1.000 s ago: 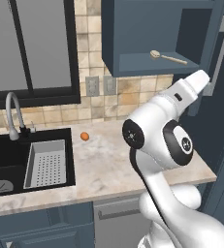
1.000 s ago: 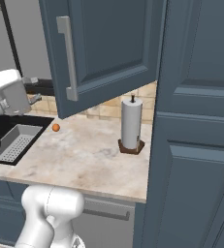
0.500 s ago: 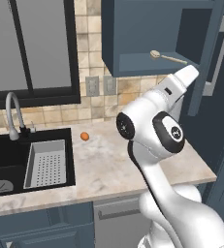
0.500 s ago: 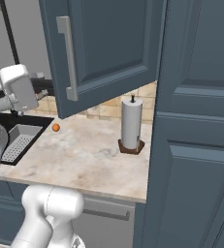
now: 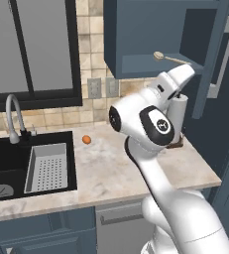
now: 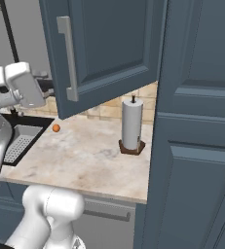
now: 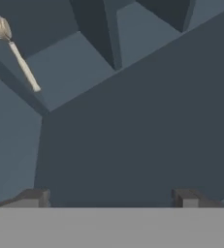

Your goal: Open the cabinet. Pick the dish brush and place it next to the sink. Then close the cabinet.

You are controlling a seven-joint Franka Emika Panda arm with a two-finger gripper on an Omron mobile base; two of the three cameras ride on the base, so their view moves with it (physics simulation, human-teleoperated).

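While cabinet (image 6: 109, 44) door open: gripper (image 7: 111, 196) fingers apart, empty, near dish brush (image 7: 15, 51) inside.

No readable text, label, brand, number or sign appears on anything.

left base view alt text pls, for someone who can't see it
A white robot arm reaches up toward an open dark blue-grey wall cabinet, where a dish brush lies on the shelf edge. Below, a marble counter holds a small orange ball beside a black sink with a silver faucet and grey strainer tray.
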